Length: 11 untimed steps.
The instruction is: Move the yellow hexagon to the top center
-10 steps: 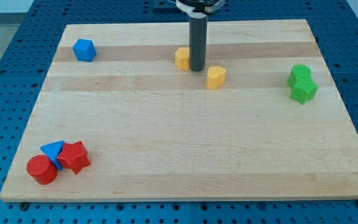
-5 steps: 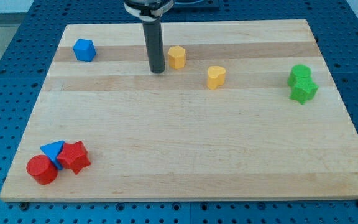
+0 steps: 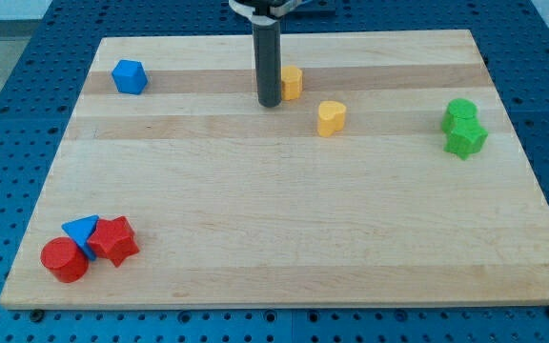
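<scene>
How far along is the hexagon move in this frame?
Mostly done: the yellow hexagon sits near the board's top center. In hand: my tip is against its left side, the rod partly hiding it. Left: at most a small nudge.

A robot arm ends in a straight, smooth rod, dark grey to near black, round in cross-section and even in thickness along its whole visible length. A faint lighter sheen runs down one side of the rod, giving it a slightly glossy look. Its lower end, my tip [image 3: 271, 103], is cut flat and blunt, with no taper, in the same dark colour as the shaft. At the view's top edge the rod joins a wider round collar, white or pale grey with a dark band across it. Only the lower rim of that collar shows; the rest of the arm lies outside the view.
</scene>
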Each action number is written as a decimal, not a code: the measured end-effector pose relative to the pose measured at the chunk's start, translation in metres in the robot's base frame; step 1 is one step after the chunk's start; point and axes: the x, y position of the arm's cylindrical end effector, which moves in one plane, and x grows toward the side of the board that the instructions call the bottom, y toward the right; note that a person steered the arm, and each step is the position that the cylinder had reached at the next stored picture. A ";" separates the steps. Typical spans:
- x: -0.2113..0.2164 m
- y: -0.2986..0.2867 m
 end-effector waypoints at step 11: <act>-0.050 0.049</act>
